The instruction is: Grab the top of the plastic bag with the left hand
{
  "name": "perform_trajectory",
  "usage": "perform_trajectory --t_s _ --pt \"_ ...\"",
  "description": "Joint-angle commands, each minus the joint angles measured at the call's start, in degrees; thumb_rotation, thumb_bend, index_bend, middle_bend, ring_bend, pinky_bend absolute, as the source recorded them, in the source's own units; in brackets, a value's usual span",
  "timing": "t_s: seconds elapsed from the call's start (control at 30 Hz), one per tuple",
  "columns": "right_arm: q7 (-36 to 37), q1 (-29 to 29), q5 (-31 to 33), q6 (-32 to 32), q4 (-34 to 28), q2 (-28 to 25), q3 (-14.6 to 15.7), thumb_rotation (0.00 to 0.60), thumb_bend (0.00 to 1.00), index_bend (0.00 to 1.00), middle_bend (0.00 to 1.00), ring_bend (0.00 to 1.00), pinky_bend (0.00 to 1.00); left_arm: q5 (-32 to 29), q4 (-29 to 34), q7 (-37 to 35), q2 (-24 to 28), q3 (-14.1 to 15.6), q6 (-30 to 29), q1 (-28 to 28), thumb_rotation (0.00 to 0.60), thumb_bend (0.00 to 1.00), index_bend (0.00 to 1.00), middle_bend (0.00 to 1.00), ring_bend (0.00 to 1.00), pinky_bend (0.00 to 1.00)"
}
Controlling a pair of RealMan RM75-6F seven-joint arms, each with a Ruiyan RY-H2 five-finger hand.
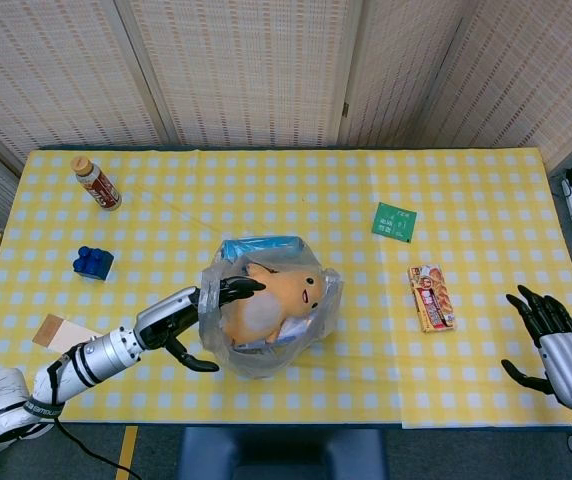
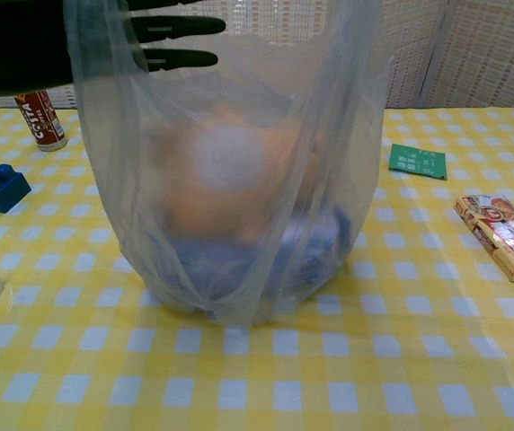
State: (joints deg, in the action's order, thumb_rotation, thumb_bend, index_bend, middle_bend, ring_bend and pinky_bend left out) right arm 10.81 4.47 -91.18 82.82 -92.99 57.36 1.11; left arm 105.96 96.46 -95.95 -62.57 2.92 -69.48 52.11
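Head and chest views of a table (image 1: 486,190) covered in yellow-and-white check cloth. The plastic bag (image 1: 266,320) stands upright near the front edge, slightly left of centre, its mouth open upward; inside it lie an orange plush toy (image 1: 276,298) and a blue packet (image 1: 258,245) whose far end shows at the rim. Open cloth surrounds the bag on its far side and to its right. Along the left side stand a small bottle (image 1: 96,183) near the far edge, a blue block (image 1: 93,262) nearer the middle, and a brown card (image 1: 54,331) close to the front-left edge, beside the left forearm. To the right of the bag, well apart from it, lie a green packet (image 1: 394,221) and a snack box (image 1: 431,297).

The left hand (image 1: 191,312) reaches in from the front-left at the bag's upper left rim. Its fingers (image 2: 181,27) are extended and spread, passing over or through the mouth of the bag, with the thumb held low on the near side. The film is not gripped.

The right hand (image 1: 556,345) hovers near the front-right corner, fingers spread apart and holding nothing.
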Motion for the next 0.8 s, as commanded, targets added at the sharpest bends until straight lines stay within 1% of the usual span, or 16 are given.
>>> perform_trajectory --t_s 0.03,0.13,0.27,0.4,0.6,0.7,0.8 --pt "0.76 -0.19 -0.25 0.18 0.29 -0.34 0.07 0.600 0.29 0.00 0.00 0.00 0.00 -0.46 0.97 -0.83 0.14 -0.44 1.05 1.32 0.600 0.14 0.12 0.10 0.00 0.04" --pt "1.83 -0.09 -1.26 0.59 0.83 -0.52 0.20 0.600 0.29 0.00 0.00 0.00 0.00 0.17 0.74 -2.55 0.00 0.11 3.01 3.12 0.600 0.13 0.11 0.09 0.00 0.04" --pt "2.96 0.05 -1.74 0.63 1.32 -0.54 0.31 0.600 0.29 0.00 0.00 0.00 0.00 0.80 0.00 -4.07 0.04 0.46 4.19 4.66 0.600 0.13 0.10 0.07 0.01 0.05" --pt "3.61 0.03 -2.06 1.24 1.91 -0.28 0.14 0.600 0.29 0.00 0.00 0.00 0.00 1.41 -1.15 -7.81 -0.99 1.18 4.43 6.31 0.600 0.13 0.11 0.07 0.02 0.05" --pt "3.99 1.10 -3.09 -0.23 2.68 0.46 0.52 0.600 0.29 0.00 0.00 0.00 0.00 0.81 -0.75 -9.55 -1.57 0.97 4.74 8.25 0.600 0.13 0.11 0.07 0.01 0.05" --pt "5.20 1.06 -3.07 0.20 2.75 0.07 0.45 0.600 0.29 0.00 0.00 0.00 0.00 1.86 -0.67 -13.86 -0.88 1.24 3.90 9.80 0.600 0.13 0.11 0.07 0.00 0.05" --pt "6.39 0.44 -2.92 1.84 2.95 -0.29 0.16 0.600 0.29 0.00 0.00 0.01 0.00 2.66 -1.36 -16.06 -0.64 1.52 3.14 10.90 0.600 0.13 0.11 0.07 0.00 0.04"
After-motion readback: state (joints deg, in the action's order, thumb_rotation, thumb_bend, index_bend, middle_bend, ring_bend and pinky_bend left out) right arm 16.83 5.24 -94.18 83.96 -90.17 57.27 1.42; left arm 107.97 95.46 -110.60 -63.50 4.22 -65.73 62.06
